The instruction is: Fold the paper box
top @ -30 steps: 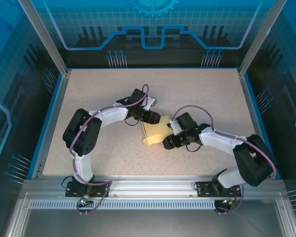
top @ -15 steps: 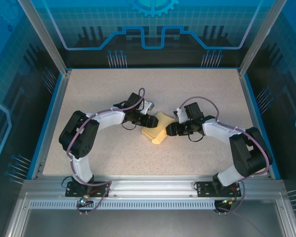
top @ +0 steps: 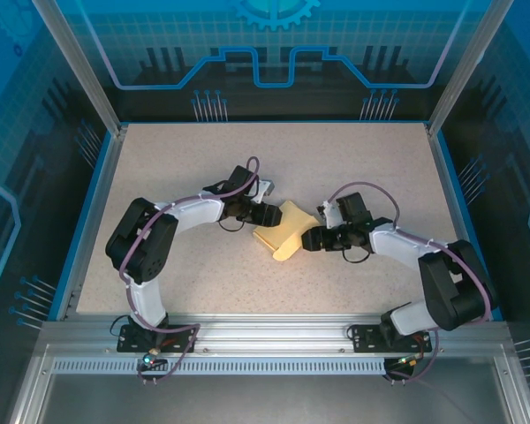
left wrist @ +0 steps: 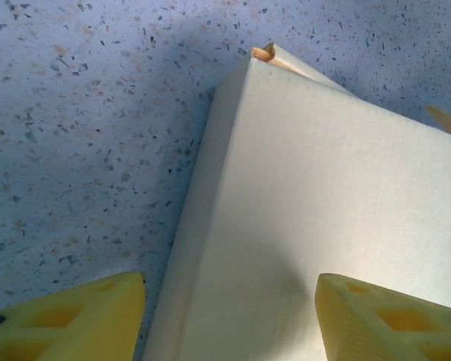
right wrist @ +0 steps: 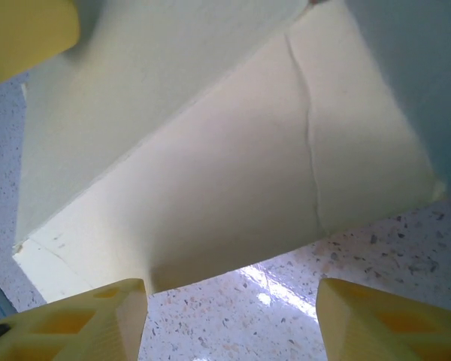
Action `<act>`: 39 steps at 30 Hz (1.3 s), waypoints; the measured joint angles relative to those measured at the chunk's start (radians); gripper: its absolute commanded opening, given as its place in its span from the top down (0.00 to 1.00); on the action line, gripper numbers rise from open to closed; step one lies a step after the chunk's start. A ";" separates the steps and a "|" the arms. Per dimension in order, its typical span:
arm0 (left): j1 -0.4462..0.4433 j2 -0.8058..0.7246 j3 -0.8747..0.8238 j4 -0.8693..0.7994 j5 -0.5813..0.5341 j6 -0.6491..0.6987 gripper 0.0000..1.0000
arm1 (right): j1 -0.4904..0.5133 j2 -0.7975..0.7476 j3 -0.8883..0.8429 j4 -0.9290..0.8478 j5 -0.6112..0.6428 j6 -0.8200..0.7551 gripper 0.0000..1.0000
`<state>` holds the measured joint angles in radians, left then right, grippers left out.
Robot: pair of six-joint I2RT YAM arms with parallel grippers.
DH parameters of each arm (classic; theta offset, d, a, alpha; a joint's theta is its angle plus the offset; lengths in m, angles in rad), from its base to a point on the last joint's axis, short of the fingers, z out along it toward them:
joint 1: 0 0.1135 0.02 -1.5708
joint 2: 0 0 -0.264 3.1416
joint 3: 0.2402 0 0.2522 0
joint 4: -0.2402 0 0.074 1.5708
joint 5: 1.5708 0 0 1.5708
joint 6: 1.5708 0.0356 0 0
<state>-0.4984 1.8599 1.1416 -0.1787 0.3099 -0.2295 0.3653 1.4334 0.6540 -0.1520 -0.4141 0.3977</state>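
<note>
The paper box (top: 287, 231) lies on the counter (top: 185, 159) a little near of its middle, directly between my two grippers, and that is what the next move turns on. My left gripper (top: 268, 215) comes at it from the left and slightly from the far side. My right gripper (top: 312, 238) faces it from the right and slightly nearer. Both are right up against it, so neither arm has a real lead.

From my left wrist, the paper box (left wrist: 323, 173) runs forward and to the right from my left gripper (left wrist: 229, 286). One long folded edge leads away to a far corner where the card gapes a little. My jaws there are spread: one finger (left wrist: 68, 320) sits over bare counter just beside the box's side wall and the other overlaps its top face. I see no pinch on the card.

From my right wrist, a creased panel (right wrist: 233, 173) of the box slants across ahead of my right gripper (right wrist: 231, 293), its lower edge just beyond my fingertips. Speckled counter (right wrist: 406, 248) shows between them. These jaws are also spread and hold nothing.

In the overhead view the box sits skewed to the counter's edges, and I cannot tell its long axis for certain. I judge the fold is only partly made, and that the right gripper must work on the panel while the left steadies the body.
</note>
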 measured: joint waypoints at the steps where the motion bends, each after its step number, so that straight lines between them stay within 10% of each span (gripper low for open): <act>1: 0.000 0.002 0.000 0.000 -0.001 0.000 0.39 | 0.000 -0.005 -0.010 0.015 -0.007 0.013 0.37; 19: 0.000 -0.037 -0.052 0.040 -0.045 -0.024 0.34 | 0.003 -0.010 -0.068 0.225 -0.073 0.180 0.38; 39: 0.094 -0.427 -0.374 0.222 -0.255 -0.134 0.30 | 0.092 -0.008 -0.124 0.250 0.086 0.234 0.26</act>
<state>-0.4046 1.4330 0.7673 0.0437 0.0547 -0.3637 0.4572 1.4250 0.5301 0.0982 -0.3279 0.6319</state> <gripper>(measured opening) 0.697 0.736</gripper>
